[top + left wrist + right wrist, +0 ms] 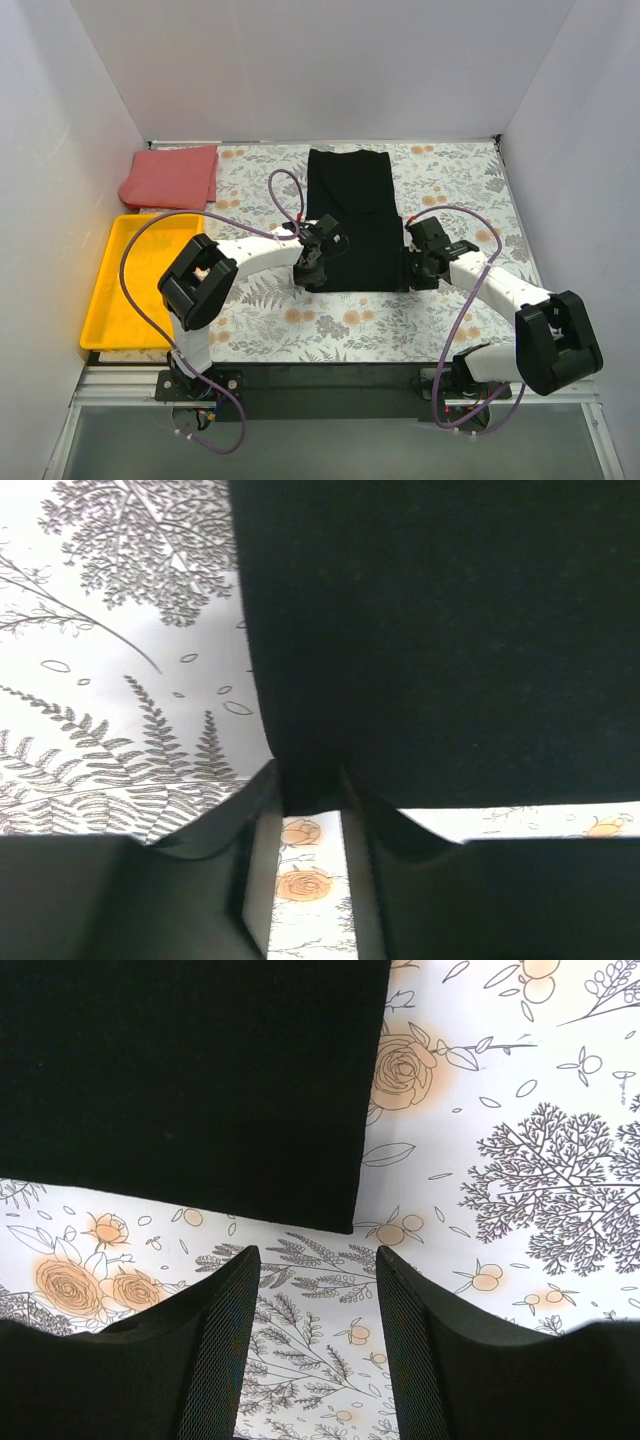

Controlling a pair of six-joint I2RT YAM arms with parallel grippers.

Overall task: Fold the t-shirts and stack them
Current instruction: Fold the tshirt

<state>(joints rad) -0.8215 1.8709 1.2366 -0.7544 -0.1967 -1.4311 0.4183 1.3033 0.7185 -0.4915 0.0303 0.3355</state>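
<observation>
Large plain black cloth t-shirt: left gripper half-closed round near-left corner, grip unclear. Right gripper spread apart, short of near-right corner. Risk: lopsided lift, skewed fold.

Probably a robotics lab cell: white partition walls around a cloth-covered table.

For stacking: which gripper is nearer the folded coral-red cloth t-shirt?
Left. The left gripper is to the near right of the coral-red cloth t-shirt, at the near-left corner of the black cloth t-shirt; the right gripper is farther right, at its near-right corner.
</observation>
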